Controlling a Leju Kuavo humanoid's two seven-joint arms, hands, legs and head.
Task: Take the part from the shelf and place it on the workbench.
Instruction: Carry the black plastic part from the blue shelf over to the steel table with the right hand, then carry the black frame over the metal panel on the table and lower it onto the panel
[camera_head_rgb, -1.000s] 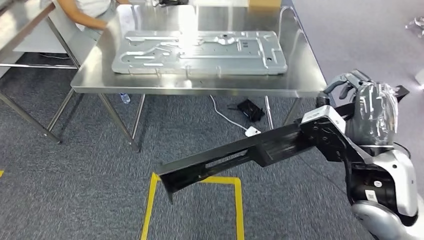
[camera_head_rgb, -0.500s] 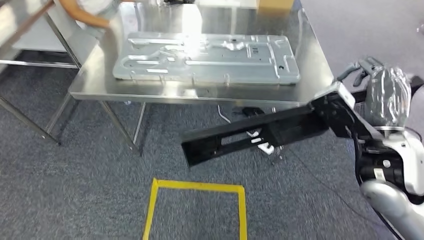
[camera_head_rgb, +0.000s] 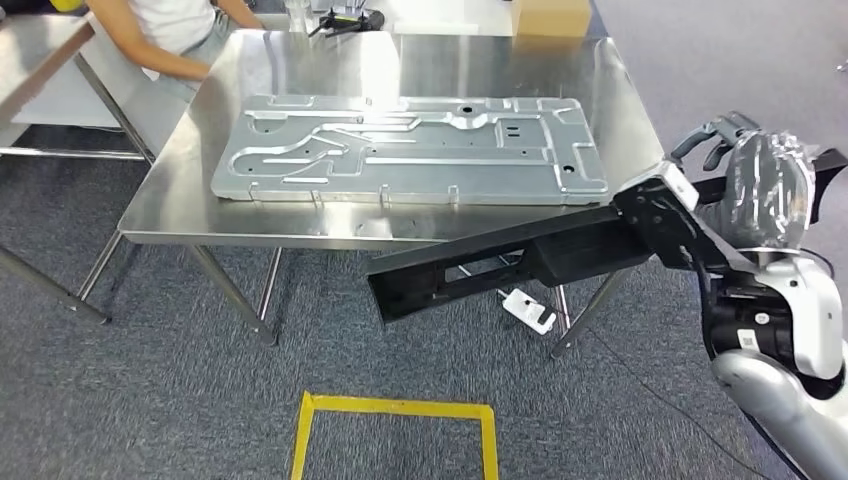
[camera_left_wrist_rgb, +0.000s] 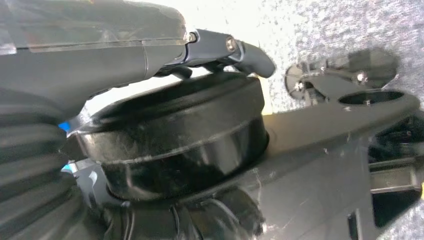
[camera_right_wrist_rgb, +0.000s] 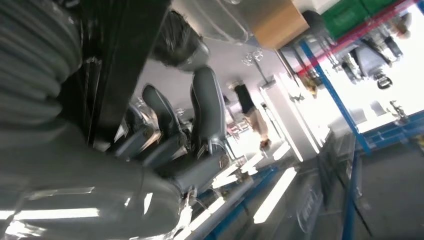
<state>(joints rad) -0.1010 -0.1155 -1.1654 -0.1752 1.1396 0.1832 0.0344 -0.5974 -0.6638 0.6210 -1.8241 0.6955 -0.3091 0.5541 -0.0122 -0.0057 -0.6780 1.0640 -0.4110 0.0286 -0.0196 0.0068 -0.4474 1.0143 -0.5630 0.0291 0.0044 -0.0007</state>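
A long black part juts out to the left from my right hand, which grips its right end. The part hangs in the air just in front of and below the front edge of the steel workbench, its free end tilted down over the carpet. In the right wrist view my grey fingers curl beside the black part. In the left wrist view my left hand holds nothing, and one finger is stretched out.
A large stamped metal panel covers most of the workbench. A person sits at its far left corner, and a cardboard box stands at the back. A second table is at left. Yellow floor tape and a white plug lie below.
The whole view has shifted as the camera came closer to the workbench. The black part has risen from near the floor tape to just under the table's front edge, still in my right hand.
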